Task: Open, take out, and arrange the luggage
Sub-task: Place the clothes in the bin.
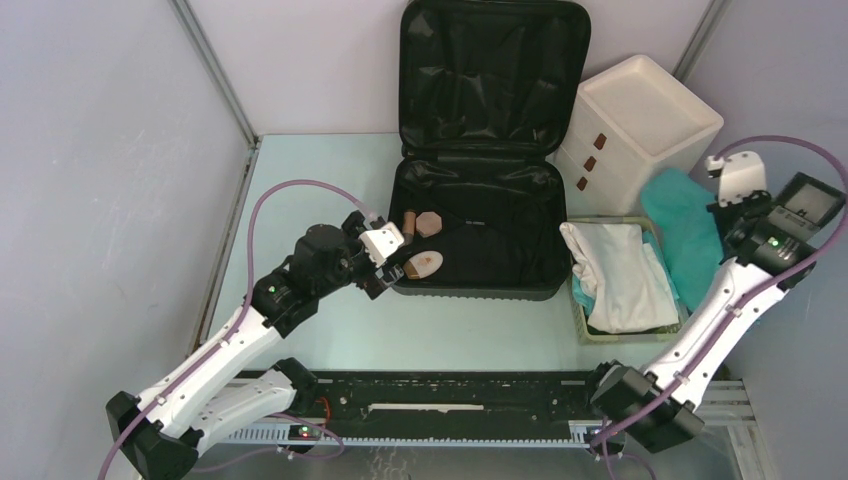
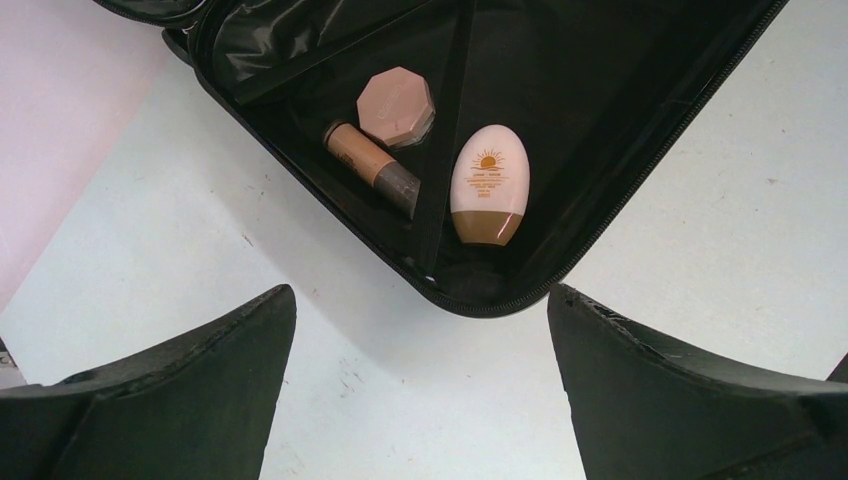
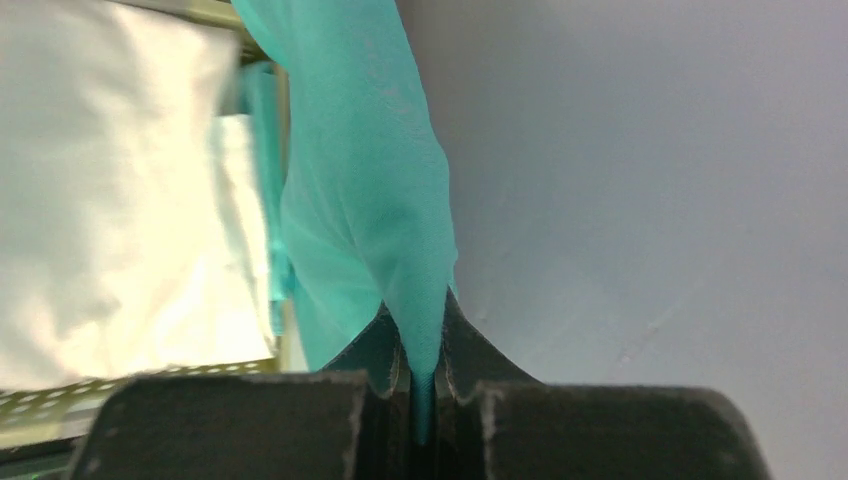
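The luggage [image 1: 480, 235] lies open at the back middle of a pale, faintly green table [image 1: 320, 190]. Its lid [image 1: 492, 70] stands upright against the rear wall [image 1: 320, 60], the black lining creased and glossy. We see plain grey panels closing the table in on three sides, joined by slanting metal posts [image 1: 215, 70] at the corners. The tabletop beside the luggage carries a few small scuffs.

In the luggage's left end sit a cream oval bottle [image 2: 488, 180] with a brown cap, a brown tube [image 2: 370, 165] and a faceted compact [image 2: 397, 105], the bottle parted from the other two by a black strap [image 2: 445, 130]. The left gripper [image 2: 420, 330] hangs at the luggage's near left corner, fingers spread wide with nothing between them.

Right of the luggage stands a white drawer box [image 1: 640, 120], and in front of that a basket [image 1: 578, 305] holding white cloth [image 1: 620, 270]. Further right, the right gripper [image 3: 425, 375] pinches a fold of teal cloth [image 1: 685, 225] between fingers pressed together; the cloth hangs beside the basket. A black rail [image 1: 450, 405] runs along the table's near edge, in front of the luggage.
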{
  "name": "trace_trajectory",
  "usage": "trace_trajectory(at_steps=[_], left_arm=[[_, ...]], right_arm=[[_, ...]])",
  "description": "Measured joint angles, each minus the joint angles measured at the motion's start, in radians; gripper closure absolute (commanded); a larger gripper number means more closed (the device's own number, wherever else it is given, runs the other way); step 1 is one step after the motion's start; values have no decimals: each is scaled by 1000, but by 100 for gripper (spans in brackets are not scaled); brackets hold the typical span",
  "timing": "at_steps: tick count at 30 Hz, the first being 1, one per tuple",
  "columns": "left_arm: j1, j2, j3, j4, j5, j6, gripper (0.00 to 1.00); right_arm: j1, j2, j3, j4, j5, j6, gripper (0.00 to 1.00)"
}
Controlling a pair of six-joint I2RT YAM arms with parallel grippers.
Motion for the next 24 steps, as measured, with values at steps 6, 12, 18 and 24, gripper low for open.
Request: trace_trajectory(at_steps=[6,12,18,24], left_arm=[[0,0,0,0,0,0,0],[0,0,0,0,0,0,0],[0,0,0,0,0,0,0],[0,-1,0,0,0,0,0]], right_arm=[[197,-71,-5,-97,10,47,100],[370,-88,-103,-137,54,129,100],[494,-38,-201,-133,39,256,100],[577,55,-261,-70,-9,392,100]])
